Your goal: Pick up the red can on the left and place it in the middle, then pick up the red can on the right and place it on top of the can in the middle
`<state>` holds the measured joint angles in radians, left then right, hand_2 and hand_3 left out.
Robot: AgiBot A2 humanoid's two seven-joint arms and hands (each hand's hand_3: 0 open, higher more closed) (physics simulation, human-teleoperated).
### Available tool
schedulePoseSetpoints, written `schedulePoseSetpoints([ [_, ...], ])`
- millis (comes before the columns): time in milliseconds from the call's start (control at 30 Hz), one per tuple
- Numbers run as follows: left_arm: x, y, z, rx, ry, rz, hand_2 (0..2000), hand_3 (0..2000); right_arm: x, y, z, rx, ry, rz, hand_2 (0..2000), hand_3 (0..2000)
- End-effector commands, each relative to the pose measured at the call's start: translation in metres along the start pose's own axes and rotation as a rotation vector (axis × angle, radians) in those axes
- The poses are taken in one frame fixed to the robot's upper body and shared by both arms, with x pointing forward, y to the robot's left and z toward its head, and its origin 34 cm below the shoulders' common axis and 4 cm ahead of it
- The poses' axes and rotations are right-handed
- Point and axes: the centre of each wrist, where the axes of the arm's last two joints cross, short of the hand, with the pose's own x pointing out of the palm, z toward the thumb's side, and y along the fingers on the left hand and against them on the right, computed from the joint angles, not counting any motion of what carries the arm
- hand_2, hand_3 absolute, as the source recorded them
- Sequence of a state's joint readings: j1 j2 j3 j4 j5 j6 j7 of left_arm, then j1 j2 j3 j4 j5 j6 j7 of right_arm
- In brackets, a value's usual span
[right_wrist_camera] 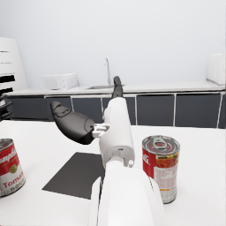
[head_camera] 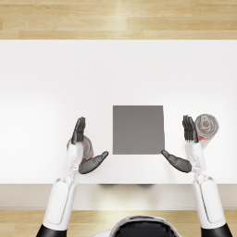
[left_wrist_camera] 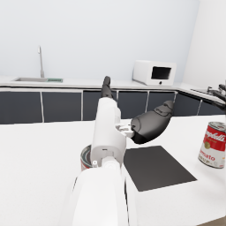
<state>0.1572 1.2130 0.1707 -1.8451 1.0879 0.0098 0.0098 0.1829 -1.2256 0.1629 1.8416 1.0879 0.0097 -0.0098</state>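
- Left hand [head_camera: 85,148]: hanging open, fingers straight, thumb spread toward the mat, gripping nothing
- Left red can [head_camera: 87,152]: standing upright just beside the left hand, largely hidden under that wrist
- Right hand [head_camera: 186,144]: hanging open, holding nothing
- Right red can [head_camera: 206,127]: standing upright just beside the right fingers, on their outer side
- Dark mat [head_camera: 138,129]: lying between both hands

I see two red-and-white cans [right_wrist_camera: 160,173] [head_camera: 206,127] with silver lids (lettering white) — a dark grey mat [head_camera: 138,129] on the white table [head_camera: 46,83].
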Motion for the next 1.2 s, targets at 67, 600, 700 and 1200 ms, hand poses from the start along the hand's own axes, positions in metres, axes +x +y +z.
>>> schedulePoseSetpoints([
  [67, -0.008, -0.008, 0.014, 0.055, 0.108, 0.029, 0, 0, -0.027, 0.003, 0.029, -0.115, 0.131, -0.120, 0, 0],
  [600, -0.040, -0.035, -0.023, -0.120, 0.348, 0.161, 0, 0, -0.081, 0.008, 0.001, 0.022, 0.367, -0.337, 0, 0],
  [700, -0.041, -0.040, -0.035, -0.170, 0.338, 0.164, 0, 0, -0.087, 0.010, -0.017, 0.093, 0.350, -0.353, 0, 0],
  [1200, -0.046, -0.056, -0.096, -0.399, 0.281, 0.188, 0, 0, -0.102, 0.011, -0.089, 0.354, 0.267, -0.399, 0, 0],
])
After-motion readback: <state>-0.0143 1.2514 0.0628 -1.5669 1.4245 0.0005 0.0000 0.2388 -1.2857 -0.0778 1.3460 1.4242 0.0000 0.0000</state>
